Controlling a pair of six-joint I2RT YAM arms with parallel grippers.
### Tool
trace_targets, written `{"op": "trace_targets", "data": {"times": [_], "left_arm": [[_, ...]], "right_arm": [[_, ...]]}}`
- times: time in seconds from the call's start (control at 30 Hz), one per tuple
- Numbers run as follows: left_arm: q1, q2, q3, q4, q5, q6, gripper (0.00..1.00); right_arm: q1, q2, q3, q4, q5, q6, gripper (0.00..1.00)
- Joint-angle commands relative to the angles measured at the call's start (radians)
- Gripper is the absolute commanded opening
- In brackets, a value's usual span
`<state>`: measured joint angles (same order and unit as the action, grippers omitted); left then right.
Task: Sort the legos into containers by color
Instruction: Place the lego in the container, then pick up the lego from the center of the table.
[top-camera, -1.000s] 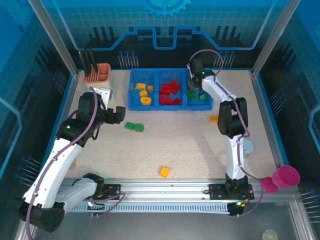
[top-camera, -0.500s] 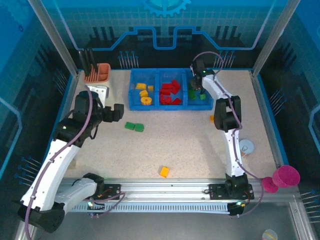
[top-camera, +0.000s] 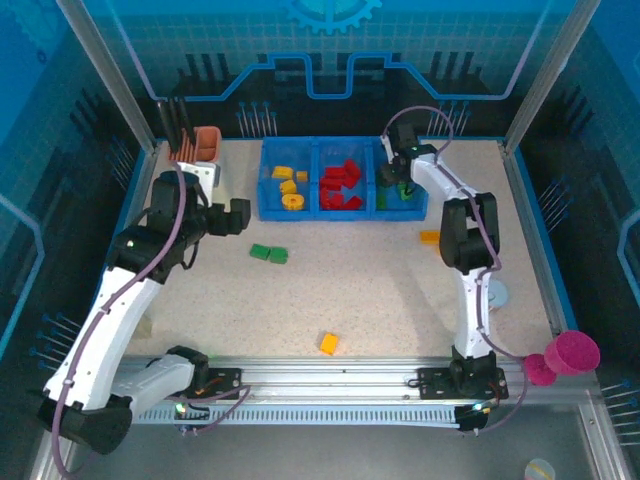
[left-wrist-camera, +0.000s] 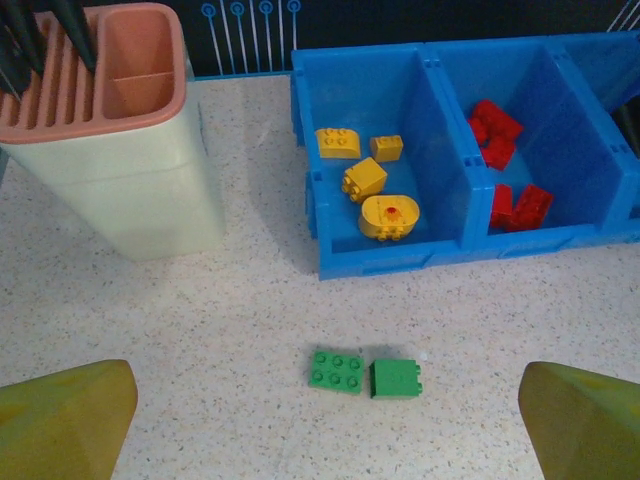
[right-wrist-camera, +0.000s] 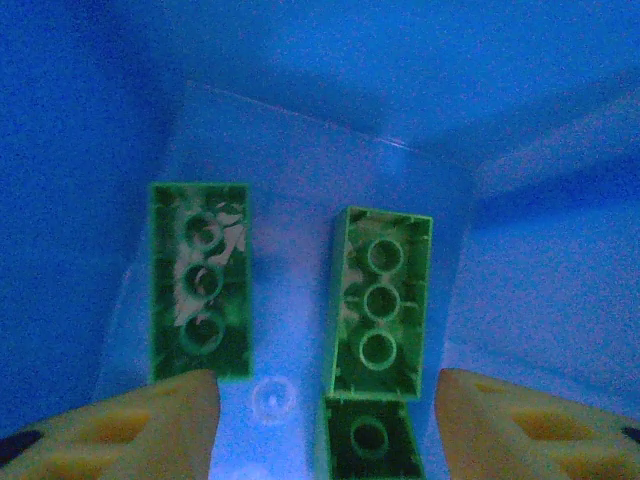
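the right gripper (right-wrist-camera: 325, 425), partly open and empty, hangs inside the right compartment (right-wrist-camera: 300, 140) of the tray (left-wrist-camera: 370, 262) over three green bricks (right-wrist-camera: 378, 300) on its floor, while the left gripper (left-wrist-camera: 325, 420), also open and empty, hovers near two green bricks (left-wrist-camera: 337, 371) side by side on the table (left-wrist-camera: 200, 320) before that tray.

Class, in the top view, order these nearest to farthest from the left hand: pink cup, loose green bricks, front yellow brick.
1. Green bricks, just beside the left hand.
2. Yellow brick, near front.
3. Pink cup, far right.
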<state>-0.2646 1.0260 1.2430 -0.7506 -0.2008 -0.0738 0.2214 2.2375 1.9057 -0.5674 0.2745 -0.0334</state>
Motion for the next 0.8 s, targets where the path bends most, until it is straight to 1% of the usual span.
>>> {"op": "trace_targets", "data": {"times": [0.0,0.2,0.3,0.4,0.47,0.5,0.53,0.57,0.63,0.77], "left_arm": [[0.007,0.021,0.035,0.020,0.037,-0.006,0.99],[0.007,0.039,0.030,0.055,0.048,-0.002,0.99],[0.007,0.059,0.046,0.056,0.058,0.016,0.99],[0.007,0.065,0.039,0.076,0.054,0.033,0.99],[0.007,0.062,0.032,0.089,0.052,0.049,0.99],[0.008,0.059,0.030,0.095,0.054,0.064,0.99],[0.008,0.054,0.030,0.098,0.051,0.077,0.99],[0.009,0.050,0.032,0.099,0.049,0.085,0.99],[0.013,0.046,0.052,0.082,0.046,0.096,0.99],[0.017,0.025,0.055,0.065,0.040,0.097,0.99]], "right_arm": [[0.039,-0.151,-0.072,0.066,-0.055,-0.048,0.58],[0.120,-0.336,-0.207,0.105,-0.135,-0.109,0.59],[0.176,-0.391,-0.228,0.079,-0.221,-0.127,0.61],[0.256,-0.421,-0.285,0.079,-0.324,-0.223,0.62],[0.301,-0.437,-0.353,0.094,-0.474,-0.354,0.69],[0.322,-0.445,-0.404,0.120,-0.553,-0.425,0.75],[0.343,-0.449,-0.448,0.162,-0.581,-0.463,0.79],[0.359,-0.444,-0.463,0.179,-0.600,-0.490,0.80],[0.393,-0.416,-0.455,0.168,-0.648,-0.536,0.80],[0.456,-0.348,-0.408,0.148,-0.657,-0.581,0.80]]}}
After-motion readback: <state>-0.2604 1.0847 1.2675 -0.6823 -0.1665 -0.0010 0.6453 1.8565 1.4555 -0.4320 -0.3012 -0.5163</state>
